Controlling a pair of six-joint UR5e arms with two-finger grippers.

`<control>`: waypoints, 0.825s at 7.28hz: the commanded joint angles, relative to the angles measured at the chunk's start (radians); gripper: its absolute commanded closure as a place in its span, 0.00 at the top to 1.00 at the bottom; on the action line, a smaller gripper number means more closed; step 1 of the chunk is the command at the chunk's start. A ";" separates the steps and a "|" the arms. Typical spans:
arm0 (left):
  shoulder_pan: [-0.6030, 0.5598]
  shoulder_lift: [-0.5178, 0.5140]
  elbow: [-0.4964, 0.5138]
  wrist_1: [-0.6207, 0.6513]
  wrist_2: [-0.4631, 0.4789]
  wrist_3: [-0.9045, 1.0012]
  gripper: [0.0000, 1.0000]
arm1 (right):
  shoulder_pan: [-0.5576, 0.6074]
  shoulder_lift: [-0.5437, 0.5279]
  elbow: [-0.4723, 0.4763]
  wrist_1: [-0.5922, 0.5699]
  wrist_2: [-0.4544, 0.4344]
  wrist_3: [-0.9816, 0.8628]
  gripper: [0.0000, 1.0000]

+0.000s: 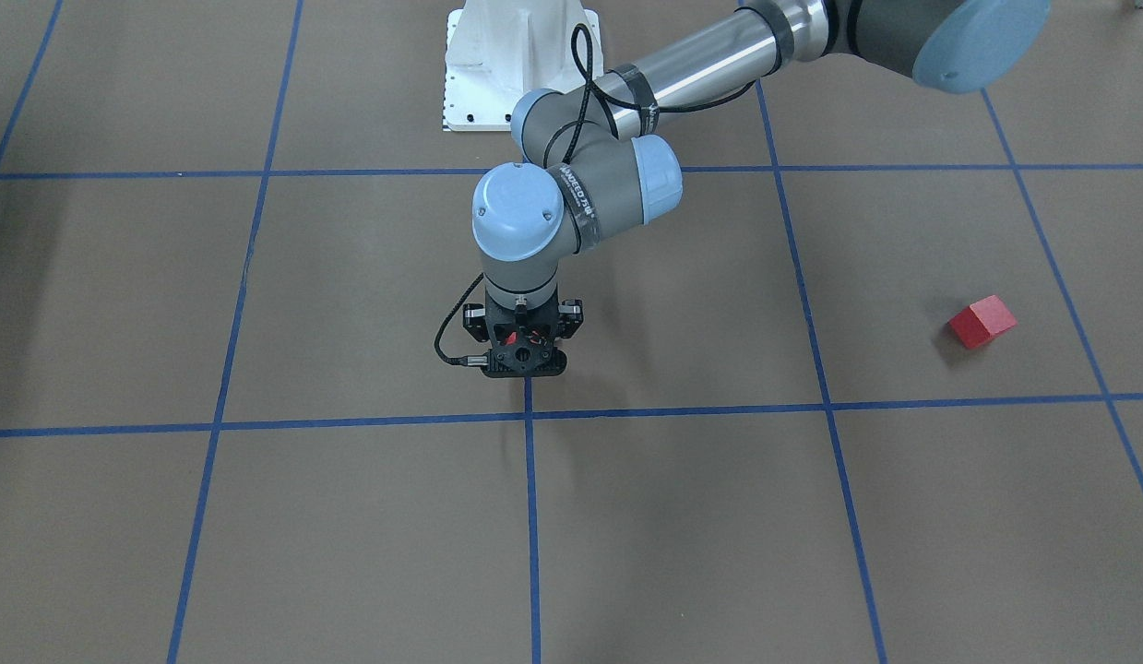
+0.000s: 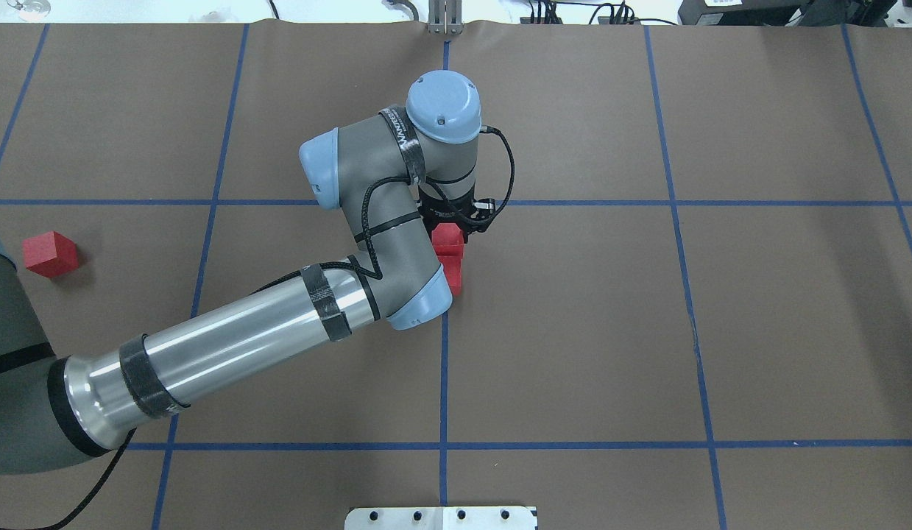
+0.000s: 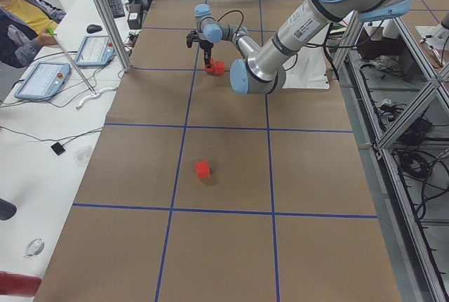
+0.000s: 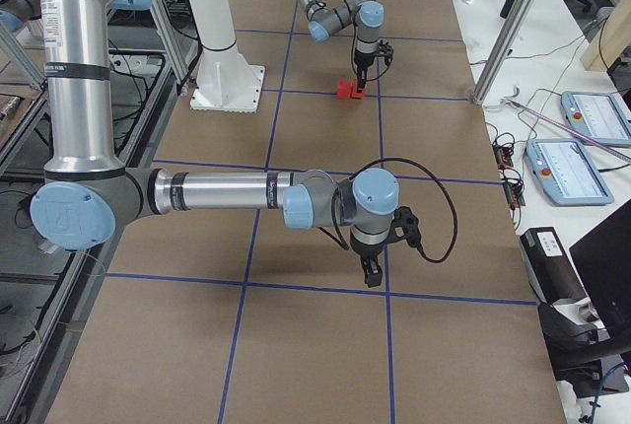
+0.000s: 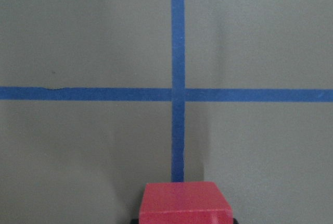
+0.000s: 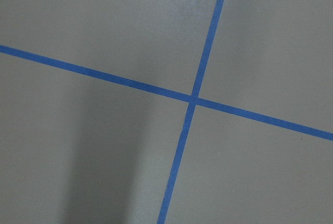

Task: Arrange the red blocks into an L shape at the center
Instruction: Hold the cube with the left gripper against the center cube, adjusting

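Observation:
My left gripper (image 2: 449, 223) stands over the center (image 2: 500, 254), low at the table and shut on a red block (image 2: 448, 239). That block fills the bottom edge of the left wrist view (image 5: 186, 202), just short of a tape crossing. A second red block (image 2: 456, 278) lies right behind it along the tape line, half hidden by my left arm's wrist joint. The two show as one red patch (image 4: 347, 89) from the right side. The third red block (image 2: 51, 252) lies alone far on my left (image 1: 982, 321). My right gripper (image 4: 372, 279) hangs over bare table; I cannot tell its state.
Blue tape lines (image 2: 444, 368) split the brown table into squares. My left forearm (image 2: 227, 346) lies slantwise across the left half. The white robot base (image 1: 516, 65) is at the table's edge. A person (image 3: 21, 14) sits at a side desk with tablets.

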 commanded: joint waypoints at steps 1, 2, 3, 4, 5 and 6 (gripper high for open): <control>0.000 0.002 0.002 -0.001 0.000 0.000 0.29 | 0.000 0.001 0.000 0.000 0.000 0.005 1.00; 0.002 0.002 0.006 -0.001 0.000 0.000 0.30 | 0.000 0.001 0.000 0.000 0.000 0.005 1.00; 0.002 0.002 0.011 -0.001 0.000 0.001 0.32 | 0.000 0.001 0.000 0.000 0.000 0.005 1.00; 0.002 0.002 0.011 -0.001 0.000 0.000 0.33 | 0.000 0.001 0.002 0.002 0.000 0.005 1.00; 0.003 0.002 0.011 0.000 0.000 0.000 0.33 | 0.000 0.001 0.002 0.002 0.000 0.005 1.00; 0.003 0.002 0.011 0.000 0.000 0.000 0.35 | 0.000 0.001 0.002 0.000 0.000 0.005 1.00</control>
